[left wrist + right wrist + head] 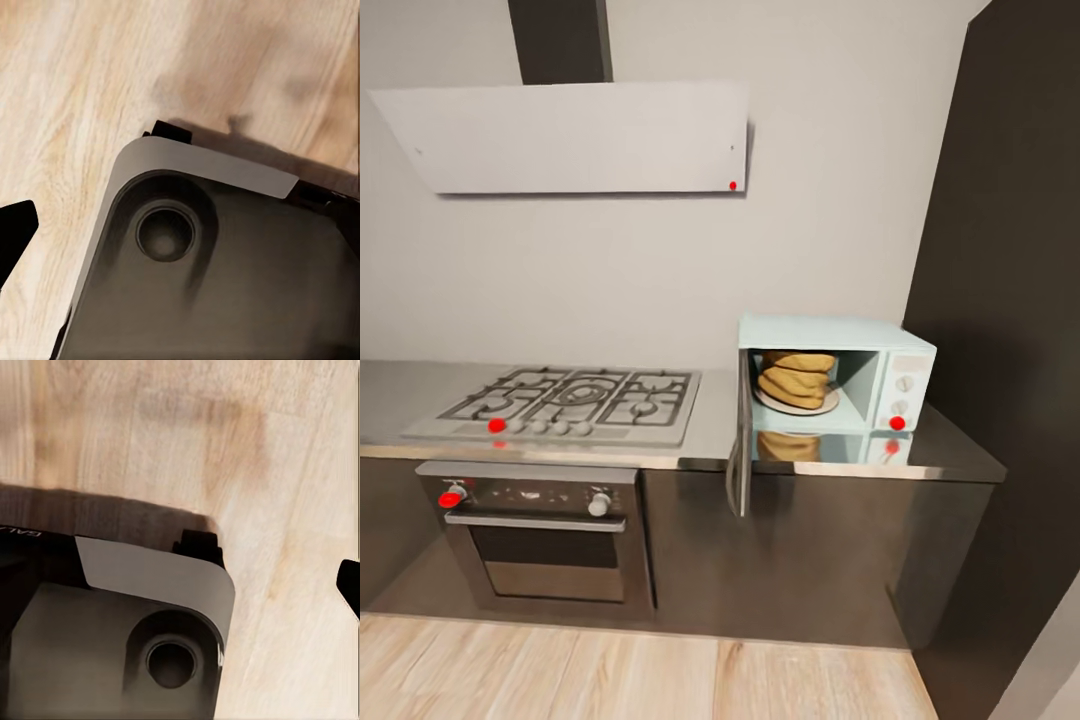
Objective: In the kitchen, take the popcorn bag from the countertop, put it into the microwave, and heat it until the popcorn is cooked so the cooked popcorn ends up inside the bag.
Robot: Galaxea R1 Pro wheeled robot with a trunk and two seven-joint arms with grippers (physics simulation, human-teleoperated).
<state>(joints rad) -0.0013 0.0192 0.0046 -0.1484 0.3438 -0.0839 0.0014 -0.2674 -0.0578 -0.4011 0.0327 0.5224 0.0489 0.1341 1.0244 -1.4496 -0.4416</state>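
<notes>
The wrinkly mustard-tan popcorn bag [797, 379] sits inside the open pale blue microwave [838, 372] at the grey metallic bench's [950, 455] right end. Both grippers are open and empty.

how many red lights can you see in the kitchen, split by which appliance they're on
slanted white hood: 1 red light
steel gas hob: 1
black oven with steel handle: 1
pale blue microwave, door open with the mustard-tan paper popcorn bag inside: 1, plus its reflection on the grey metallic countertop
total: 4 red lights
</notes>
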